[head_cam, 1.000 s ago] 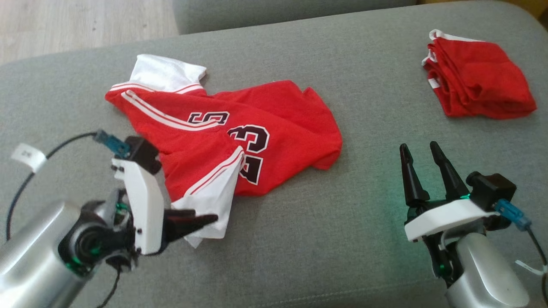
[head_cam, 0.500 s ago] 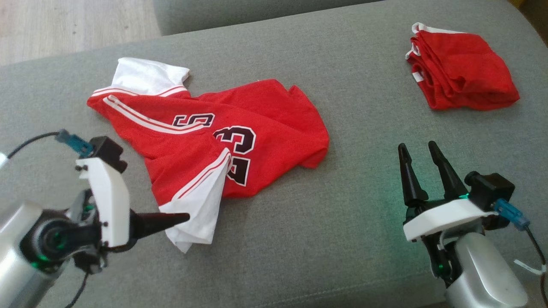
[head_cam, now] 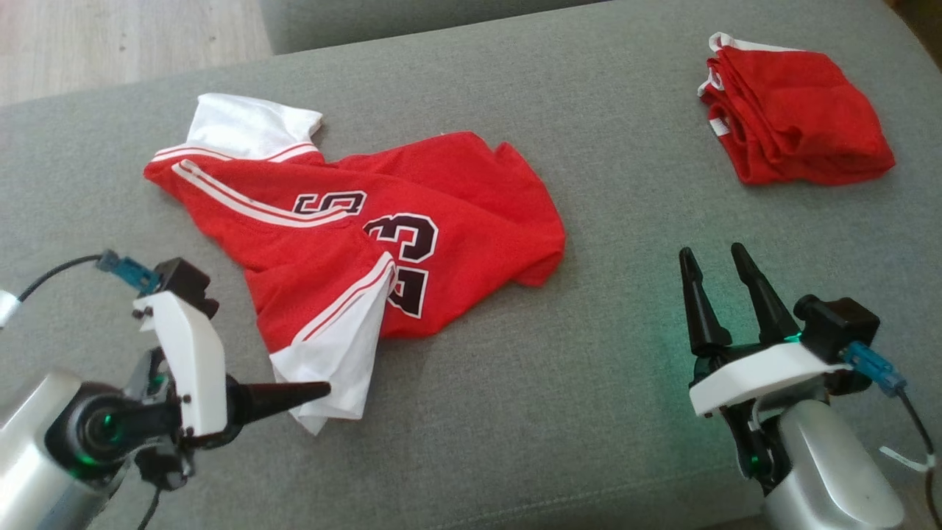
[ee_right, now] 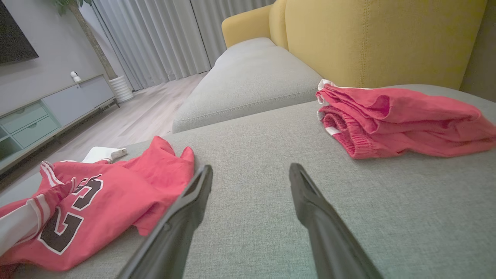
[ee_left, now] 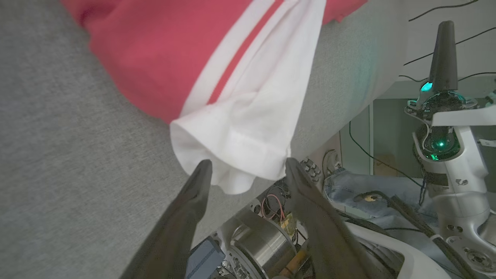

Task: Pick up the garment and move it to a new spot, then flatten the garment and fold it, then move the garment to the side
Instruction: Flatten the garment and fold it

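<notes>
Motion over the last second belongs mostly to the left gripper (head_cam: 318, 390). Measured against the cloth, it has slid a little back toward the robot's left and levelled out. The whole head view has drifted as well, so the camera turned too. Its jaws are spread wide, as before, with the white sleeve hem (ee_left: 240, 155) lying between the tips, touching or nearly so; nothing is pinched. I read this as lining up for the first pick, not yet a grasp. The right gripper (head_cam: 711, 254), equally spread, is held as it was over the bare grey sofa cushion (head_cam: 574, 383), well apart from the cloth.

The red jersey (head_cam: 456, 199) lies crumpled on the left-middle of the cushion. Its number 23 faces up, partly covered by a flap folded across it, and the other white sleeve (head_cam: 250, 129) sticks out at the far left. It will need real flattening. Farther right sit folded red shorts (head_cam: 798, 132), with the grey and yellow sofa beyond.
</notes>
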Motion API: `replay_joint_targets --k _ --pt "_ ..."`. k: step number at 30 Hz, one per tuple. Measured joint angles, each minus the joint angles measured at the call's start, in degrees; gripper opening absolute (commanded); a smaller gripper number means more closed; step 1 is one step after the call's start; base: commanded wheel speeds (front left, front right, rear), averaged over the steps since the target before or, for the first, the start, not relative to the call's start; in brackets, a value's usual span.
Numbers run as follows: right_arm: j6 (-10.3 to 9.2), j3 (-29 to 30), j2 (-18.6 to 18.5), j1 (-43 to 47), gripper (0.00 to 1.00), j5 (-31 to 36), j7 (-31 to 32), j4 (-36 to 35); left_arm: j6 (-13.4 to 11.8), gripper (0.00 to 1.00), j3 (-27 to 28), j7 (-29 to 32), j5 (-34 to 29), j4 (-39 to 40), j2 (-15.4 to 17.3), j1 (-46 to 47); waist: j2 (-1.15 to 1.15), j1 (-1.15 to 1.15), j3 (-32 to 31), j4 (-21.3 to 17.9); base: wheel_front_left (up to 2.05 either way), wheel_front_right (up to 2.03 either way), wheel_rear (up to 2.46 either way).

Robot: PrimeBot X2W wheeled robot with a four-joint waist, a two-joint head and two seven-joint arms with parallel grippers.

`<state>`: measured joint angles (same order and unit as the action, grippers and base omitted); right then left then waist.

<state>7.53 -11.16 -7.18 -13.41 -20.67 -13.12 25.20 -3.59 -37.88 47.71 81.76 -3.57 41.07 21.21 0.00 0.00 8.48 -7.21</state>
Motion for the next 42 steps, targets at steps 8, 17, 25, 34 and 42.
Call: replay_joint_targets --k 8,17,25,34,42 --pt "0.00 -0.5 0.0 0.0 1.00 -0.1 0.0 0.3 1.3 1.00 0.8 -1.0 1.1 -4.1 -3.0 0.8 0.00 0.00 0.4 -0.5 0.00 0.00 0.00" --pt "0.00 -0.3 0.0 0.0 1.00 -0.3 0.0 1.0 3.5 0.00 1.5 -2.0 1.1 -5.4 -4.5 3.6 0.00 0.00 0.0 0.3 0.00 0.00 0.00" --pt "0.00 0.3 -0.2 0.1 1.00 -0.5 -0.1 1.5 4.0 0.00 3.5 -3.2 2.1 -2.4 -4.8 3.7 0.00 0.00 -2.1 3.7 0.00 0.00 0.00" --pt "0.00 0.4 -0.2 0.5 1.00 -0.5 0.1 1.3 1.0 0.00 11.6 -11.9 7.0 -4.6 -3.3 -3.0 0.00 0.00 -3.8 7.9 0.00 0.00 0.00" --pt "0.00 0.3 -0.7 1.4 1.00 -0.5 1.2 0.4 0.0 0.00 18.1 -19.5 11.6 -12.7 -4.9 -11.0 0.00 0.00 -3.7 9.2 0.00 0.00 0.00"
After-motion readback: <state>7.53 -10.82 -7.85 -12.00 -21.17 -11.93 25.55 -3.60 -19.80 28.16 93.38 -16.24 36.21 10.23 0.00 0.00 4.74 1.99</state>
